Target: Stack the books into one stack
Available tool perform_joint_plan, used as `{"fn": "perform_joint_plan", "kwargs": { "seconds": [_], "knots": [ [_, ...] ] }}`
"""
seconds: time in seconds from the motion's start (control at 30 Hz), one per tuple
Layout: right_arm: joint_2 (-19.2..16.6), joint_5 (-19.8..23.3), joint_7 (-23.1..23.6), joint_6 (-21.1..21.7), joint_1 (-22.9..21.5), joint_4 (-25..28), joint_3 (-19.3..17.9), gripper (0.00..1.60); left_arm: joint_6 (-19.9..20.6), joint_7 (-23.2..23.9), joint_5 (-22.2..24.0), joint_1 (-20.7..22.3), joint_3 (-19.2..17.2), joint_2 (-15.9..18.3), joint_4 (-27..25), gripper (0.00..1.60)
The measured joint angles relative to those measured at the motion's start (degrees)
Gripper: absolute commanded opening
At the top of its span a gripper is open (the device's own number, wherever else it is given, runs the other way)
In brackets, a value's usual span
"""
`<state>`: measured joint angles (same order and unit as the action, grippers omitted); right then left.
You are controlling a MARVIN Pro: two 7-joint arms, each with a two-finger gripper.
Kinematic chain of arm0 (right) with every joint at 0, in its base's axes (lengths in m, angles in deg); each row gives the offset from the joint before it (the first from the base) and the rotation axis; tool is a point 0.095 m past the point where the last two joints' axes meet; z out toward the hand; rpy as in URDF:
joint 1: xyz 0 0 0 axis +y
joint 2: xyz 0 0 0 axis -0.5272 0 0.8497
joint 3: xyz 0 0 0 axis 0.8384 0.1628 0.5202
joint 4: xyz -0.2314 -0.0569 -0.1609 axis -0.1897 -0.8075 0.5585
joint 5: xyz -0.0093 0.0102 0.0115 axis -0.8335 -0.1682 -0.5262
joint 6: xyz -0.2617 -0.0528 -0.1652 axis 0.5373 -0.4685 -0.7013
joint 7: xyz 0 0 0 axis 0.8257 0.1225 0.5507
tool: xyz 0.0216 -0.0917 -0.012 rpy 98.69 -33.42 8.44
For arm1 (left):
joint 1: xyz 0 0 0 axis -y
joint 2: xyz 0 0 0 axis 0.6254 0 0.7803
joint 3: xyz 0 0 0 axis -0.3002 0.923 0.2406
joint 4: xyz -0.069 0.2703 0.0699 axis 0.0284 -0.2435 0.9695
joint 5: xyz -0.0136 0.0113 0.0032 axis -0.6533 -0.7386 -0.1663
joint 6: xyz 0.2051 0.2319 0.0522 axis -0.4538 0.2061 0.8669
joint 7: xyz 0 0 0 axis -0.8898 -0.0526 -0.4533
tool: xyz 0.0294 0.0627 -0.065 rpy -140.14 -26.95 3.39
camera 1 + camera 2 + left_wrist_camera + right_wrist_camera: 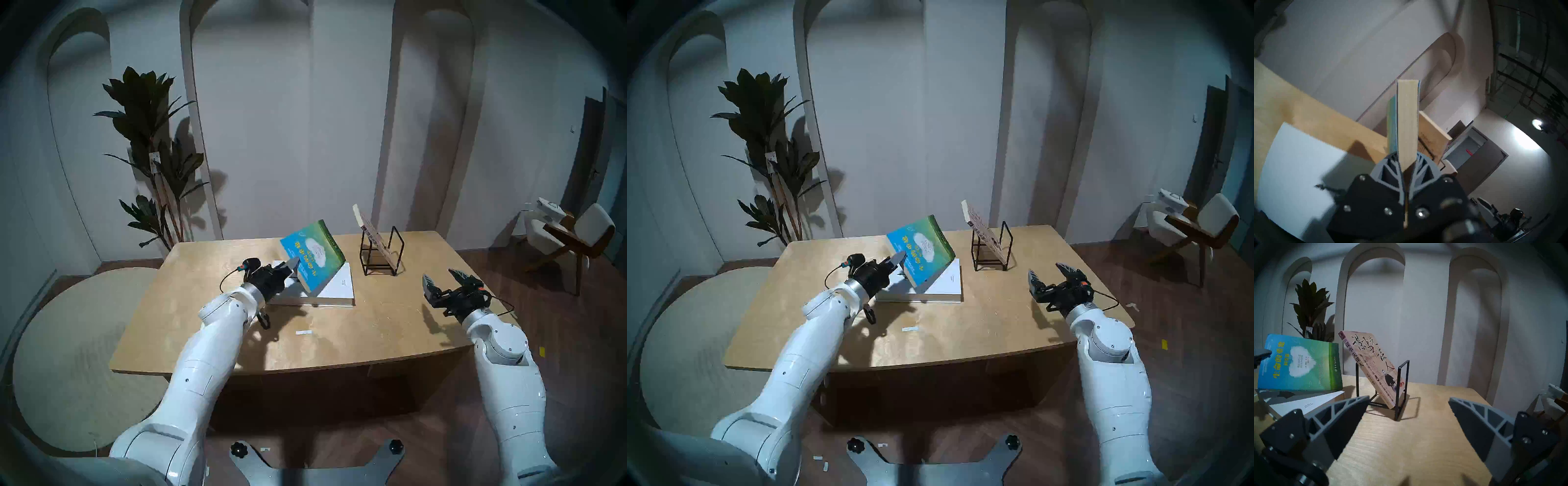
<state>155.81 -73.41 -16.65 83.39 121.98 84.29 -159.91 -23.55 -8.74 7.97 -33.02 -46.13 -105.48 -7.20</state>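
My left gripper (294, 268) is shut on the near edge of the blue-green paperback (314, 258) with a white cloud and holds it tilted above the large white hardcover (339, 288), which lies flat on the table. In the left wrist view the fingers (1390, 169) clamp the book's page edge (1407, 122). The beige-pink paperback (1373, 361) with black calligraphy leans in the black wire rack (1400, 389) at the back right. My right gripper (444, 280) is open and empty above the table's right side.
The wooden table (373, 332) holds a small white strip (303, 332) near the front middle. A potted plant (152, 152) stands behind the table's left corner. A chair (573, 237) stands at the far right.
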Motion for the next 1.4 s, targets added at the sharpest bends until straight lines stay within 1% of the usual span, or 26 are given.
{"fn": "perform_joint_plan", "kwargs": {
  "seconds": [0.07,0.13,0.17,0.2,0.23,0.27,0.33,0.37,0.43,0.5,0.57,0.7,0.83,0.93,1.03,1.13,1.23,1.3,1.4],
  "knots": [
    [0.0,0.0,0.0,0.0,0.0,0.1,0.0,1.60,1.7,-1.9,-0.1,-1.0,0.0,0.4,-1.0,0.00],
    [0.0,0.1,0.0,0.0,0.0,0.2,0.0,1.60,5.0,-5.4,-0.7,-2.7,0.1,1.2,-2.8,0.00],
    [0.0,0.1,0.0,0.0,0.0,0.3,0.0,1.60,5.6,-6.1,-0.8,-3.0,0.1,1.4,-3.2,0.00],
    [0.0,0.1,-0.1,-0.1,0.1,0.4,-0.1,1.60,7.2,-7.7,-1.3,-3.6,0.2,1.7,-4.1,0.48],
    [0.0,0.1,-0.1,-0.1,0.1,0.4,-0.1,1.60,7.6,-8.2,-1.5,-3.7,0.2,1.8,-4.3,0.48],
    [0.0,0.2,-0.1,-0.1,0.1,0.4,-0.1,1.60,8.1,-8.7,-1.6,-3.9,0.2,1.9,-4.6,1.60],
    [0.0,0.2,-0.1,-0.1,0.1,0.6,-0.1,1.60,10.6,-11.2,-2.6,-4.6,0.7,2.6,-6.7,1.60],
    [0.0,0.2,-0.1,-0.1,0.1,0.6,-0.1,1.60,11.0,-11.4,-2.6,-4.7,0.8,2.7,-7.2,1.60],
    [0.0,0.2,-0.2,-0.1,0.2,0.7,-0.1,1.60,13.0,-13.0,-3.6,-4.6,1.8,3.2,-10.0,1.60],
    [0.1,0.2,-0.3,-0.1,0.3,0.8,-0.2,1.60,14.9,-14.4,-5.2,-4.3,3.1,4.1,-12.0,1.60],
    [0.1,0.2,-0.4,-0.1,0.3,0.9,-0.2,1.60,15.7,-15.0,-7.2,-4.2,4.5,5.1,-13.6,1.60],
    [0.1,0.3,-0.5,-0.2,0.3,0.9,-0.2,1.60,16.2,-15.0,-11.4,-3.8,7.7,7.5,-16.2,1.60],
    [0.1,0.3,-0.7,-0.2,0.3,0.9,-0.2,1.60,16.6,-14.0,-16.1,-3.7,10.8,10.3,-19.2,1.60],
    [0.1,0.3,-0.7,-0.2,0.4,1.0,-0.2,1.60,17.2,-13.2,-19.0,-4.2,11.7,12.0,-21.1,1.60],
    [0.1,0.3,-0.8,-0.2,0.4,1.0,-0.2,1.60,17.8,-12.3,-21.7,-5.4,11.8,14.2,-23.5,1.60],
    [0.1,0.3,-0.8,-0.2,0.4,1.0,-0.2,1.60,17.6,-11.7,-24.0,-6.4,11.4,15.9,-25.3,1.60],
    [0.1,0.3,-0.9,-0.2,0.4,1.0,-0.2,1.60,15.9,-12.0,-27.4,-7.4,10.8,18.0,-27.7,1.60],
    [0.1,0.4,-0.9,-0.2,0.4,1.0,-0.1,1.60,13.8,-13.6,-30.4,-8.3,10.2,19.8,-29.6,1.60],
    [0.1,0.4,-0.9,-0.2,0.4,1.0,-0.1,1.60,11.2,-16.5,-34.0,-9.2,9.4,21.4,-31.6,1.60]
  ]
}}
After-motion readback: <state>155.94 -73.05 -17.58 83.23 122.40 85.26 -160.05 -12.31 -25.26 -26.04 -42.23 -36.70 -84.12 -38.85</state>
